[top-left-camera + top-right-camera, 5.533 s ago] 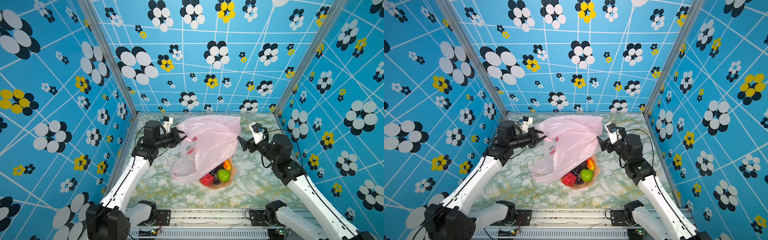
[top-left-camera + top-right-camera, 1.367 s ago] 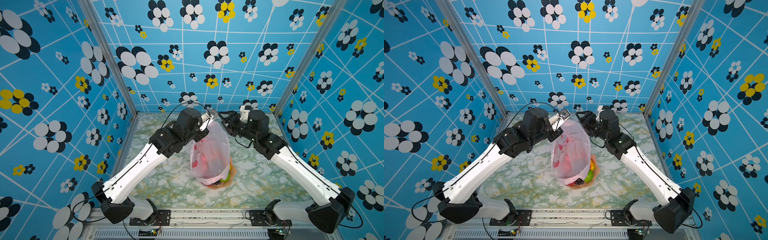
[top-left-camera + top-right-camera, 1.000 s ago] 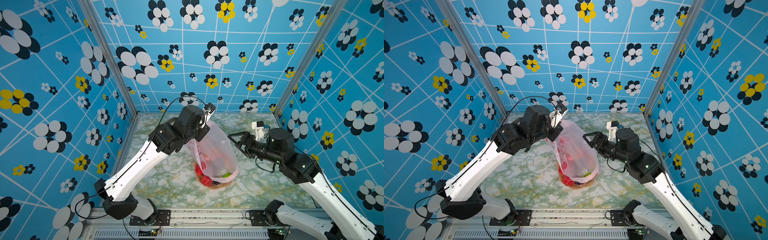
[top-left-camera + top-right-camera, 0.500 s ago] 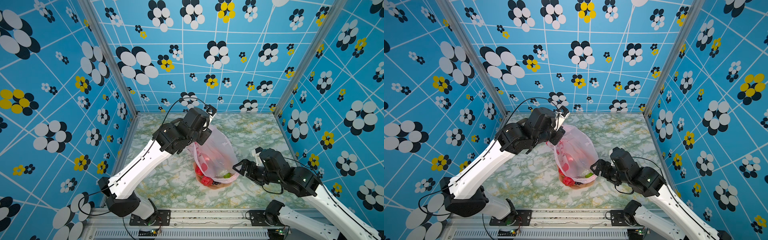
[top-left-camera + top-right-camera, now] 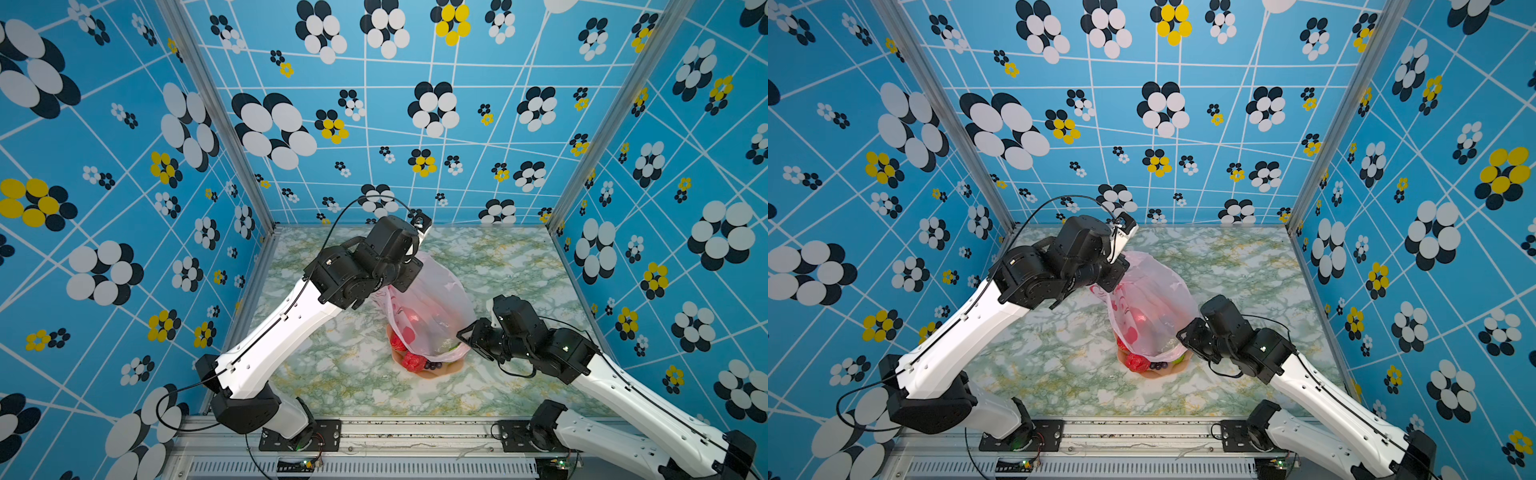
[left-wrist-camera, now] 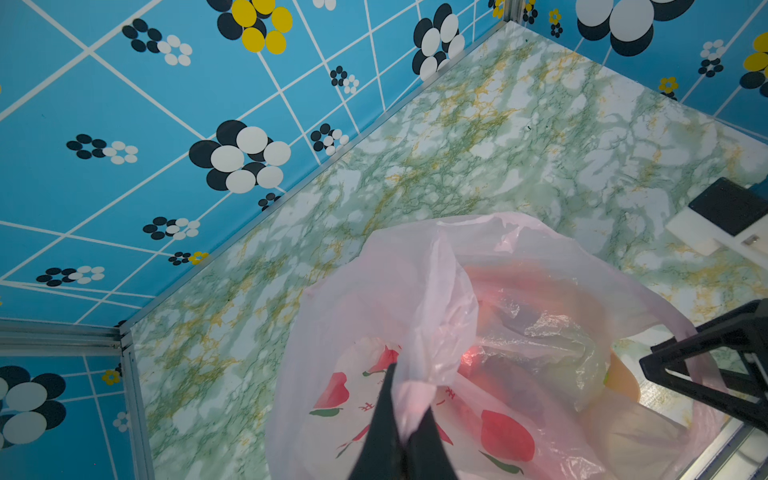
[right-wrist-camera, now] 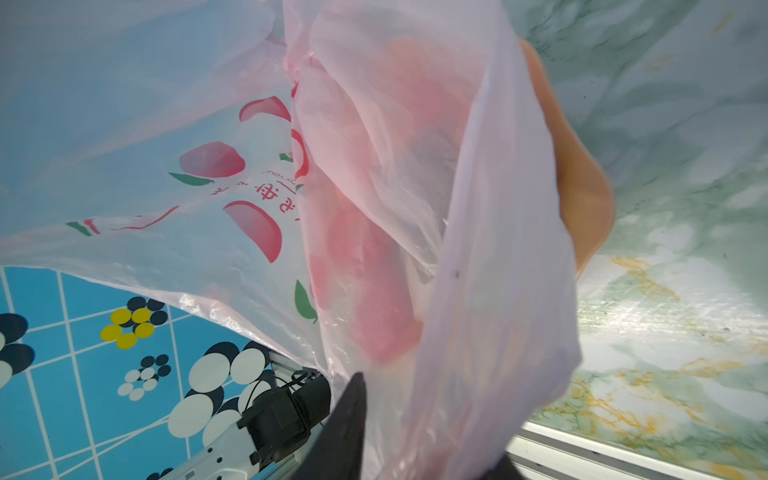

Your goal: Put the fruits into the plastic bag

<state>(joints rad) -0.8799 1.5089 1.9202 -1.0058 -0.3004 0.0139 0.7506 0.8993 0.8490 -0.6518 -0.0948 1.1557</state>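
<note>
From here, the left gripper [image 6: 409, 390] is raised over the middle of the table [image 5: 332, 374]. Its jaws are pinched tight on a fold of the plastic bag [image 5: 432, 299], which hangs from them and drapes over the peach bowl [image 5: 438, 371]. A bumpy red fruit [image 5: 411, 361] and the grape bunch [image 5: 432, 366] lie in the bowl, peeking out below the bag's edge. Red shapes glow through the film, inside or behind I cannot tell. The right gripper [image 5: 464, 337] sits low against the bag's right side with film between its jaws, but whether they grip it I cannot tell.
</note>
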